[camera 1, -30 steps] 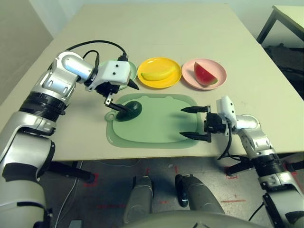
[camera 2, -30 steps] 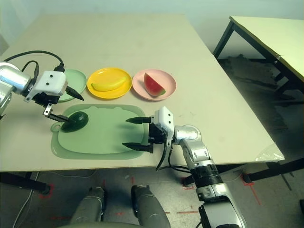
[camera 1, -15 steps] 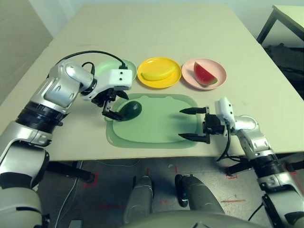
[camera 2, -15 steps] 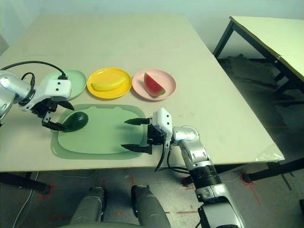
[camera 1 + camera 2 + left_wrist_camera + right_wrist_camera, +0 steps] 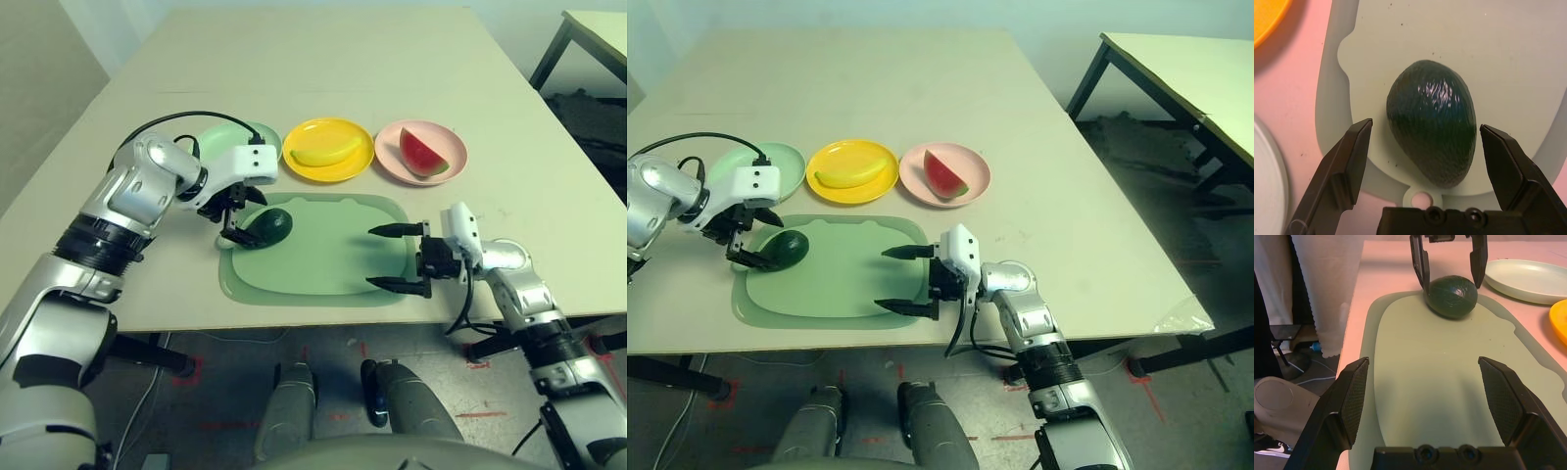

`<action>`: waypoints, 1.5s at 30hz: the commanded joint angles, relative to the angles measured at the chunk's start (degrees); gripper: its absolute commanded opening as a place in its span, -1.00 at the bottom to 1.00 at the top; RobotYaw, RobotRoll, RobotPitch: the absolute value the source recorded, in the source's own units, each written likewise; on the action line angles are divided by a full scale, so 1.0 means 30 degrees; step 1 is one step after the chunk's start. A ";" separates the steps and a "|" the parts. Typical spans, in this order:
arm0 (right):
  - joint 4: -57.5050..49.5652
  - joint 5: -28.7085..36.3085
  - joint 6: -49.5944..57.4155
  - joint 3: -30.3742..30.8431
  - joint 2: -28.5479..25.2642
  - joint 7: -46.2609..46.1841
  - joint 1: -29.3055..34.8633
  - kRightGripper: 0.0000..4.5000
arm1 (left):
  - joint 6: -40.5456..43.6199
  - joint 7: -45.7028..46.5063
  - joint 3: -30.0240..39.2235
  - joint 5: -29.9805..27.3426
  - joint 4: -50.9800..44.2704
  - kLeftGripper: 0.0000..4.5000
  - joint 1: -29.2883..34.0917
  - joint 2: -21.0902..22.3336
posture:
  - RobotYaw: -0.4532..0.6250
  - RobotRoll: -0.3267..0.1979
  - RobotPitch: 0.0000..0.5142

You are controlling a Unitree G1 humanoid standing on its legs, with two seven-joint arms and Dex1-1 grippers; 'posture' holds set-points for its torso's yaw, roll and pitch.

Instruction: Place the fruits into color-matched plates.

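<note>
Avocado (image 5: 1432, 122) between wide-apart fingers of left end effector (image 5: 1425, 128); grasping step in hand, needing closing next. Right end effector (image 5: 1424, 363): wide, empty.

We find open tabletop beyond the yellow plate (image 5: 328, 123); beside it, the pink plate (image 5: 458, 157) and mint plate (image 5: 270, 140) block sideways passage.
</note>
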 commanded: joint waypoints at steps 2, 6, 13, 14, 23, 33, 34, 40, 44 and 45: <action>-0.0379 0.0012 0.0213 -0.0015 -0.0253 -0.0128 0.0368 1.00 | 0.0334 -0.0012 0.0393 -0.0028 0.0045 0.99 0.0131 -0.0312 | -0.27 0.25 -0.44; -0.0517 0.0025 0.0266 0.0068 -0.0195 -0.0266 0.0455 1.00 | 0.0632 -0.0064 0.0297 -0.0009 -0.0232 0.99 0.0347 -0.0612 | -0.28 0.25 -0.45; -0.0925 0.0019 0.0439 0.0120 -0.0216 -0.0405 0.0766 1.00 | 0.0630 -0.0035 0.0136 0.0241 -0.0398 0.99 0.0726 -0.0835 | -0.29 0.25 -0.44; -0.0989 0.0020 0.0477 0.0119 -0.0235 -0.0421 0.0805 1.00 | 0.0581 -0.0007 0.0142 0.0280 -0.0356 0.99 0.0739 -0.0859 | -0.29 0.25 -0.44; -0.1501 0.0030 0.0686 0.0279 -0.0180 -0.0530 0.1149 1.00 | 0.0415 0.0167 0.0336 0.0360 -0.0003 0.99 0.0522 -0.1033 | -0.29 0.25 -0.44; -0.1735 0.0052 0.0929 0.0250 -0.0207 -0.0574 0.1183 1.00 | 0.0436 0.0132 0.0176 0.0415 0.0175 0.81 0.0495 -0.1224 | -0.31 0.25 -0.44; -0.1735 0.0050 0.0930 0.0251 -0.0209 -0.0587 0.1177 1.00 | 0.0511 0.0121 0.0167 0.0421 0.0207 0.70 0.0488 -0.1242 | -0.31 0.25 -0.44; -0.1939 0.0077 0.1066 0.0211 -0.0235 -0.0716 0.1194 1.00 | 0.0579 -0.0372 0.0010 0.0567 0.0197 0.37 0.0530 -0.1095 | -0.31 0.25 -0.45; -0.1905 0.0066 0.1068 0.0172 -0.0224 -0.0796 0.1110 1.00 | 0.0433 -0.0492 0.0125 0.0659 0.0373 0.37 0.0396 -0.1067 | -0.32 0.25 -0.46; -0.1889 0.0091 0.1069 0.0152 -0.0191 -0.0840 0.1077 1.00 | 0.0415 -0.0557 0.0178 0.0653 0.0436 0.37 0.0267 -0.1056 | -0.31 0.25 -0.46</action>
